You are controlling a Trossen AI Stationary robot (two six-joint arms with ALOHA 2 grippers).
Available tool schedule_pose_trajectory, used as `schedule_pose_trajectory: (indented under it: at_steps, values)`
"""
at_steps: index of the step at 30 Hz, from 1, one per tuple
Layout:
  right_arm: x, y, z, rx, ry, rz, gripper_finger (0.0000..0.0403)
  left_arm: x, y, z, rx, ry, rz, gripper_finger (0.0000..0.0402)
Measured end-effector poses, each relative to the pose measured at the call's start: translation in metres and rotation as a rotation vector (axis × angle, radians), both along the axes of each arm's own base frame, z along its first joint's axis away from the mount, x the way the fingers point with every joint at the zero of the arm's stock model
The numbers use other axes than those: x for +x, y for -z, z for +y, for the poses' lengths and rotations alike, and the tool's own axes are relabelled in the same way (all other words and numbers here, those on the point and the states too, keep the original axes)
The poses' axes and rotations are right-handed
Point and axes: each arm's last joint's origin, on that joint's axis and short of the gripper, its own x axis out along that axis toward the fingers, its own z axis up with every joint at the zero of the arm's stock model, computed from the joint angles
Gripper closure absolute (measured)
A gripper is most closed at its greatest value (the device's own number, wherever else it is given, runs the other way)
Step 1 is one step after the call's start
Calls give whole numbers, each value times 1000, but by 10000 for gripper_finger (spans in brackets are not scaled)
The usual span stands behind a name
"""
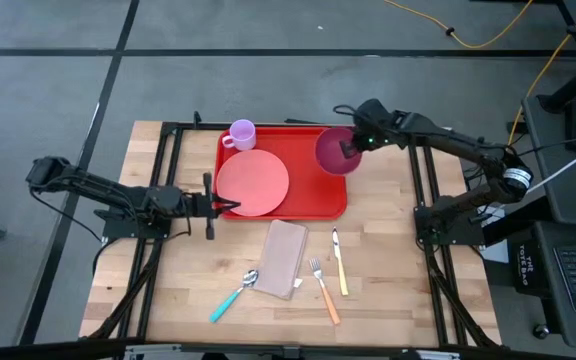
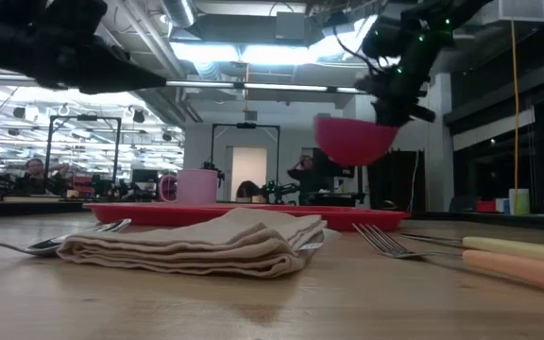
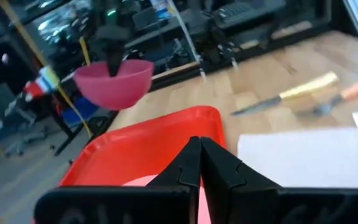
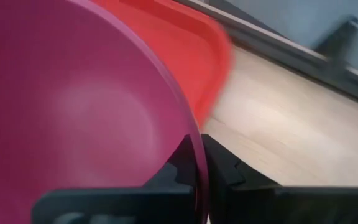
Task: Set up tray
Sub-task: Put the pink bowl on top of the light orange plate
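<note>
Holding a deep magenta plastic bowl [image 1: 335, 150] by its rim, the right gripper [image 1: 351, 146] is hanging it over the far right corner of the big red plastic tray [image 1: 320, 195], jaws pinched shut on the edge. Thin grip, so it could slip or land half off the rim. Left gripper [image 1: 230, 206], jaws closed and empty, is sitting at the tray's left edge by the round pink plate [image 1: 252, 183]. There's free room only on the tray's right side.

The tray [image 1: 308, 200] is a large, bright red rectangle of plastic with rounded corners and a raised rim. It lies flat on the wooden surface [image 1: 388, 280], toward the far side and near the middle, its long sides running left to right. In the low view it shows only as a thin red strip [image 2: 366, 215] across the surface.
</note>
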Motion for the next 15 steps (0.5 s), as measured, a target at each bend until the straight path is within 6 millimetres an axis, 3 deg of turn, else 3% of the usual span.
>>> schedule_pose_trajectory:
  at_steps: [8,15]
  values:
    - [30,-15,29,-75,-160,-99,392,-2,-2,8,-101,73,-15,398]
    - [51,-9,43,-66,-249,-147,392,-4,-4,21,-174,166,-28,398]
